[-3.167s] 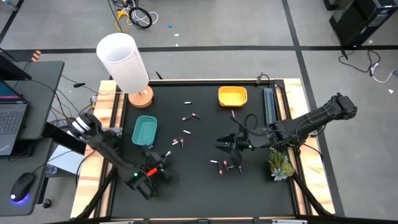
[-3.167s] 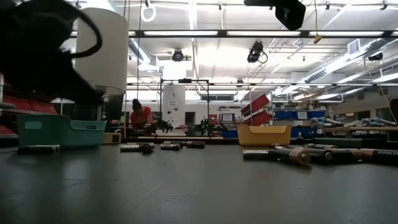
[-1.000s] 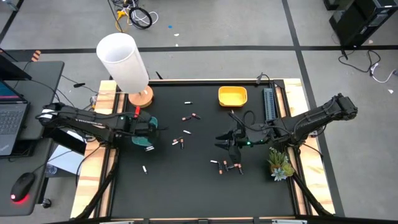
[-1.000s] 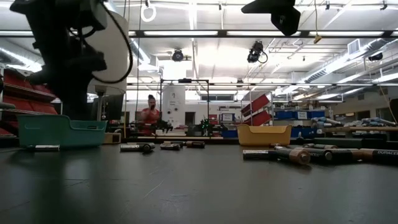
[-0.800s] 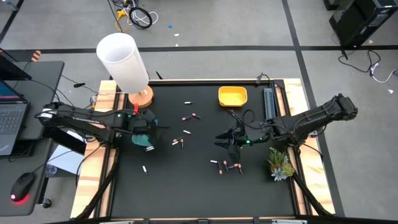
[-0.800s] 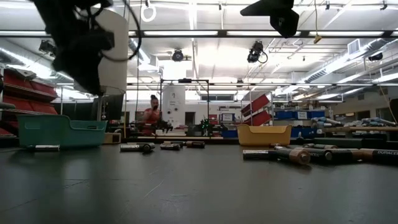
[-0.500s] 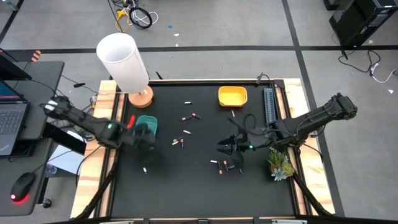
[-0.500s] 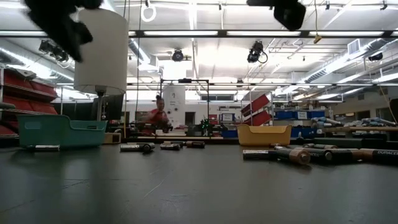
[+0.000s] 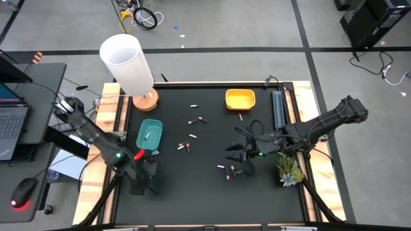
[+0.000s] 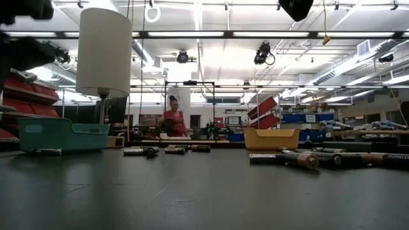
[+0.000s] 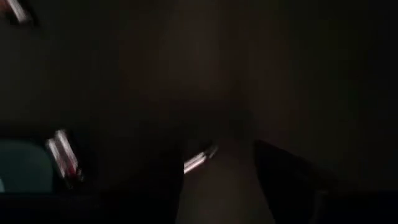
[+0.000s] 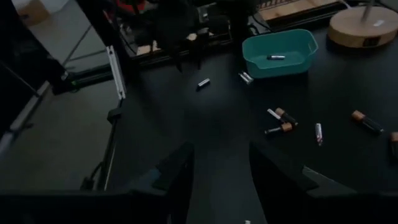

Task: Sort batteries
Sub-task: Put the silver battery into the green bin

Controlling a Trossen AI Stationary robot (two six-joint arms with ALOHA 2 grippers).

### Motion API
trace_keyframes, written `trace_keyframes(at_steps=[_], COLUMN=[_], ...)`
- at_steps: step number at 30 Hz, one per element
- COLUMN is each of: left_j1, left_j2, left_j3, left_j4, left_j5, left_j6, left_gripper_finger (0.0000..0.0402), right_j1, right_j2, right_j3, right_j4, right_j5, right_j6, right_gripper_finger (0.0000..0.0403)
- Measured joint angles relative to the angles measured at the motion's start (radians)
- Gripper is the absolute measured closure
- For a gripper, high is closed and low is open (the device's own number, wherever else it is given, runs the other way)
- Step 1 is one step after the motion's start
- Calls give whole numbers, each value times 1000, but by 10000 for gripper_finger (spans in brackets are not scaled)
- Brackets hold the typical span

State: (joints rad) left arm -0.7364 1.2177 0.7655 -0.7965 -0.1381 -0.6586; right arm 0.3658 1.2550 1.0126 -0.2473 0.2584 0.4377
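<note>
Left gripper (image 9: 144, 179): low over the near-left part of the black mat, just in front of the teal tray (image 9: 140, 142); fingers spread, grasping nothing; probably lined up over the lone battery (image 11: 199, 160) for a pick.
Lone battery: flat on the mat, seen between the spread fingers in the left wrist view; long axis slanted across the gap, so the wrist likely needs a turn before closing.
Teal tray: left of centre, beside the lamp base; one white battery (image 9: 146, 136) flat inside, roughly along the tray's longer side; apparently the bin for the pale kind.
Scattered batteries (image 9: 200, 120): mid-mat, some close together, all lying flat, axes pointing every way.
Yellow bowl (image 9: 228, 99): far side, right of centre; looks empty.
Right gripper (image 9: 241, 159): above the mat right of centre; fingers parted, nothing between them.
Dark batteries (image 9: 234, 171): just in front of the right gripper, flat, axes differing.
</note>
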Motion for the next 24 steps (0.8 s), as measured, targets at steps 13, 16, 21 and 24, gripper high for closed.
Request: trace_keyframes(at_steps=[13,16,21,24], left_j1=[-2,-1,9,20], left_j2=[216,235,277,299], left_j3=[0,0,0,1], left_j4=[-23,-23,-25,-16], left_j5=[41,47,71,80], left_j6=[112,172,231,262], left_gripper_finger=[189,191,215,231], right_j1=[12,12,12,12], right_j2=[4,5,5,5], right_j3=[19,19,19,19], right_j4=[3,5,7,7], right_j5=[-14,-14,-14,-14], right_j6=[-21,-20,-19,-19], right_gripper_finger=[239,239,239,239])
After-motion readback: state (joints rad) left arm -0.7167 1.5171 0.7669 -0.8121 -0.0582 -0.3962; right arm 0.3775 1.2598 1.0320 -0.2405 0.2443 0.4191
